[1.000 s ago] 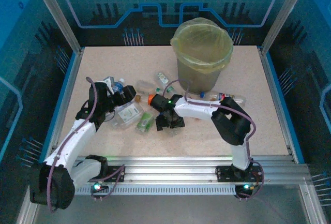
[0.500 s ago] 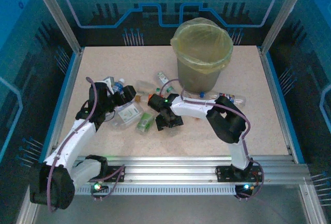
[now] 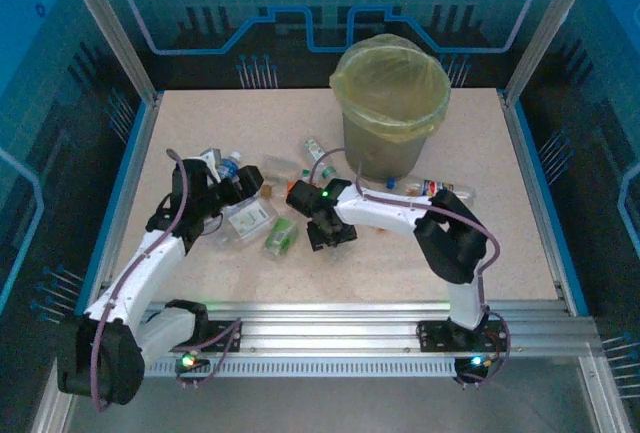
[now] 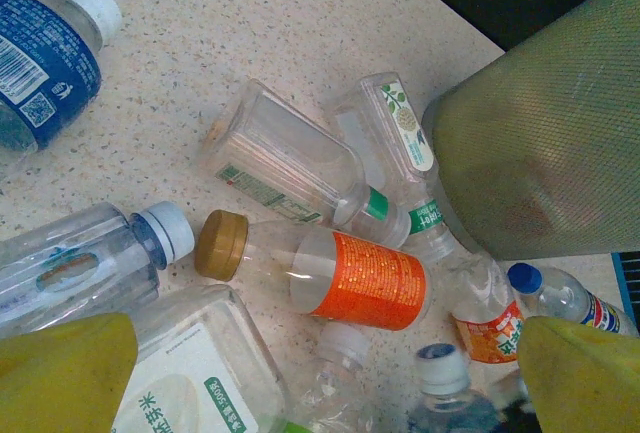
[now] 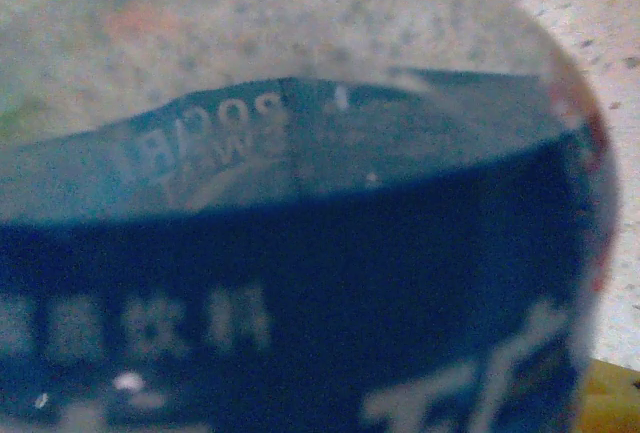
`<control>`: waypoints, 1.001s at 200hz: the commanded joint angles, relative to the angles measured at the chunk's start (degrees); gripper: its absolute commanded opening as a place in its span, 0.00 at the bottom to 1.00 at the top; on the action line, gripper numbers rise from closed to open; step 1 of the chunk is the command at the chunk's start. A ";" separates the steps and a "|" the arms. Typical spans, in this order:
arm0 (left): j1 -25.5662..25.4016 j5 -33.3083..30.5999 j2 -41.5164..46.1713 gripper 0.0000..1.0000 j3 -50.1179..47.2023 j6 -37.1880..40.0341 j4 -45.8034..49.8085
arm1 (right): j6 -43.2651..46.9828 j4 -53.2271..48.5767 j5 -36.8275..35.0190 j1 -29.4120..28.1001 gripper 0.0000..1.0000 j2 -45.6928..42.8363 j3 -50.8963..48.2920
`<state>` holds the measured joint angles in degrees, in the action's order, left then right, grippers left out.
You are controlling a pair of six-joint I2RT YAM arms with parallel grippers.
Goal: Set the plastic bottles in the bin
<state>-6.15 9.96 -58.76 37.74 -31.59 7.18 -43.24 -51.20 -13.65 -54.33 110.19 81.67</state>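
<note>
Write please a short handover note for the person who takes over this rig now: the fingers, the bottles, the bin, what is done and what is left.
Left gripper: open, holding nothing, hovering over the pile of bottles.
Right gripper: low at the pile's right edge. A blue-labelled bottle sits right against its camera. Whether the fingers are closed on it, I cannot tell.
Things: the pile lies on the table, left of and in front of the bin, and includes an orange-labelled bottle. A lone bottle lies to the bin's right.
Done: nothing I can confirm, as the bin's inside is unreadable.
Left: every bottle on the table.
</note>
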 commanded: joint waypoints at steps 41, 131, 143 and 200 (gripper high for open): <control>0.44 1.32 1.49 0.99 1.33 0.17 1.28 | -0.75 -4.16 -4.41 -0.99 0.34 -10.92 0.21; 0.44 0.47 3.14 0.99 1.34 0.61 2.22 | 3.89 -4.82 -9.95 -0.40 0.33 -21.55 5.22; 0.44 0.50 3.21 0.99 1.29 0.53 2.22 | 5.31 -4.14 -10.31 0.29 0.33 -22.57 5.67; 0.44 0.55 3.65 0.99 1.64 0.92 2.48 | 12.90 -1.31 -7.87 6.86 0.33 -26.50 11.37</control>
<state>-6.15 9.96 -56.51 37.76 -31.44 8.71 -35.18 -54.54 -22.06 -50.46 86.15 88.84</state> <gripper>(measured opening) 0.990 0.572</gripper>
